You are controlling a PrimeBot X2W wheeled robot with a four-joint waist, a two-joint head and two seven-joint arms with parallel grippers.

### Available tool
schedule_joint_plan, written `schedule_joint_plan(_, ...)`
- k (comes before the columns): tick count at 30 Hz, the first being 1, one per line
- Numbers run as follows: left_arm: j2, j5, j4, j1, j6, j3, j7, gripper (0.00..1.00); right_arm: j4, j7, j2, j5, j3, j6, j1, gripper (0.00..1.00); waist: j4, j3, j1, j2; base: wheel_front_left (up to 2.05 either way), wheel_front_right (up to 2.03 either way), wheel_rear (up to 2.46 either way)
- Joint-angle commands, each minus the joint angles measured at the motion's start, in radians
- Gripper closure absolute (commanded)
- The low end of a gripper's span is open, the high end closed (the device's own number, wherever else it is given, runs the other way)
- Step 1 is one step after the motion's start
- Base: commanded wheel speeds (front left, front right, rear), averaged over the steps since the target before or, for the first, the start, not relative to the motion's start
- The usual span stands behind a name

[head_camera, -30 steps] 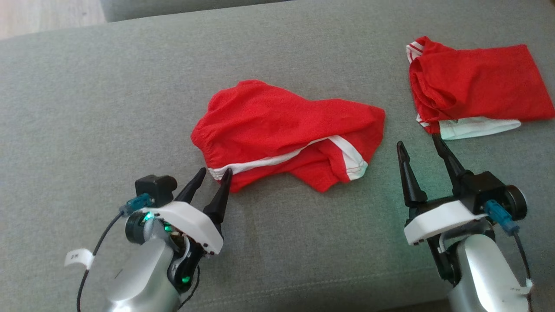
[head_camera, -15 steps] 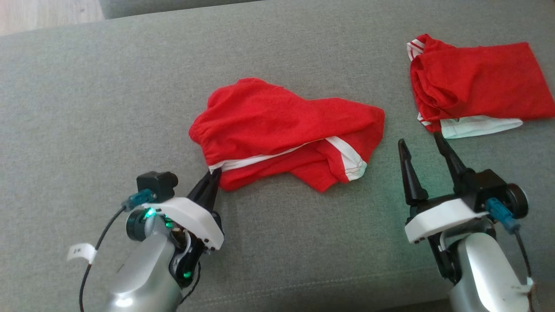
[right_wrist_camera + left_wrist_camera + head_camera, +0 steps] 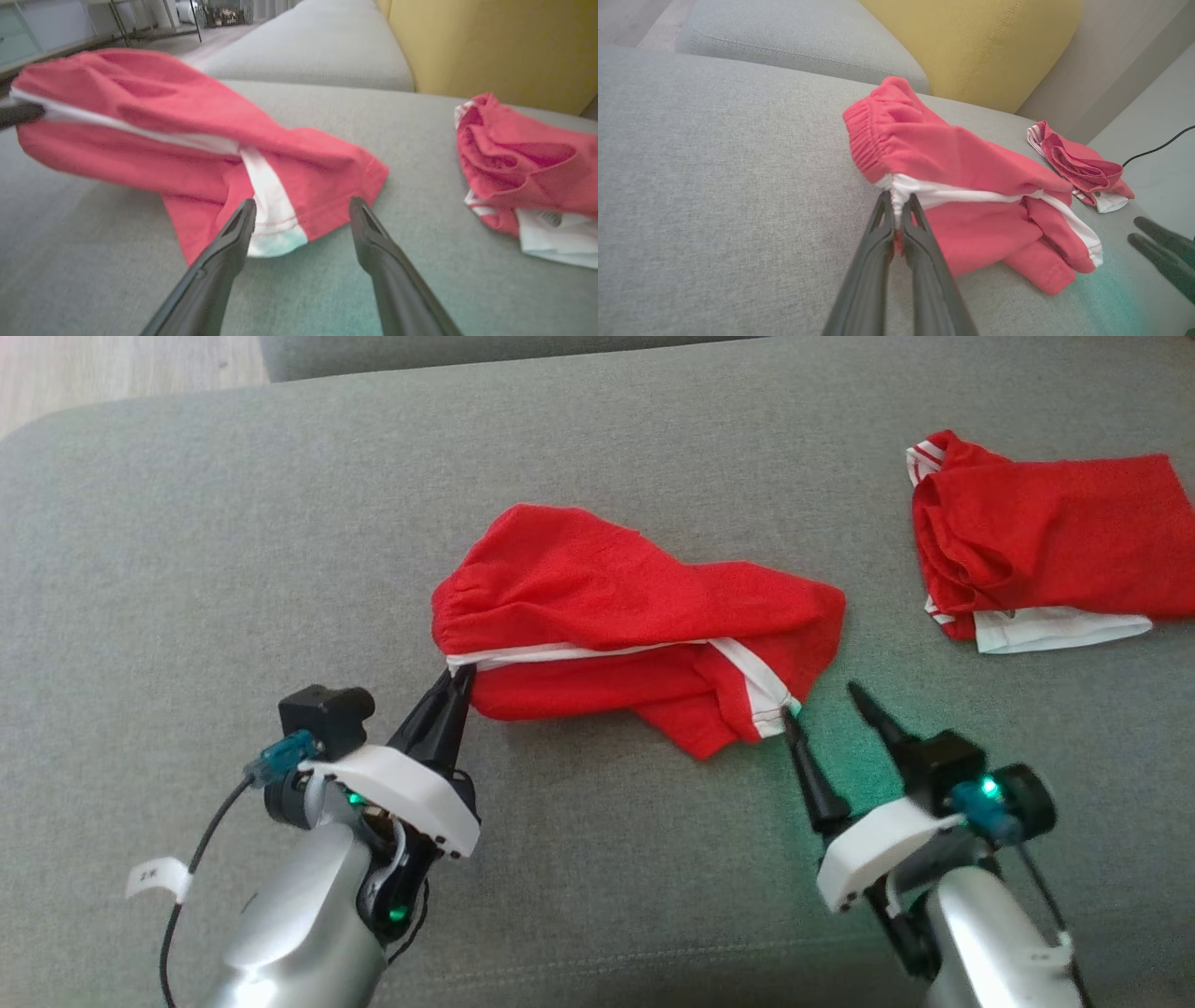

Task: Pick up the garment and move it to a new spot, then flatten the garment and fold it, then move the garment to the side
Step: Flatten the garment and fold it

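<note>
Grey upholstered sofa seat (image 3: pixel 187 569), viewed from above. 2 garments are carried on its fabric. The red shorts (image 3: pixel 597 588), edged with a white stripe, are crumpled near the middle. A second red garment (image 3: pixel 1055 541) is loosely folded at the right edge, well apart, with a white layer exposed along its near side.

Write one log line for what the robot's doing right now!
left pincer: shut on red shorts | right pincer: open, near hem | other red garment: lying apart

left claw (image 3: pixel 460 678) has pinched the garment (image 3: pixel 597 588); right claw (image 3: pixel 822 702) has moved down beside it.
</note>
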Motion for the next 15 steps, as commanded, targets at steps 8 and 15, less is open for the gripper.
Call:
schedule_joint_plan(8, 0.024, 0.021, -0.083, -0.007, 0.008, 0.035, -0.012, 1.0, 0.093, -0.005, -0.014, -0.024, 0.08, -0.001, -0.078, 0.0, 0.014, 0.008, 0.0, 0.0, 0.0, 0.0, 0.0)
schedule_joint_plan(15, 0.022, 0.027, -0.102, -0.004, 0.008, 0.032, -0.012, 1.0, 0.179, -0.042, -0.012, -0.026, 0.072, -0.001, -0.13, 0.0, 0.027, 0.016, 0.0, 0.0, 0.0, 0.0, 0.0)
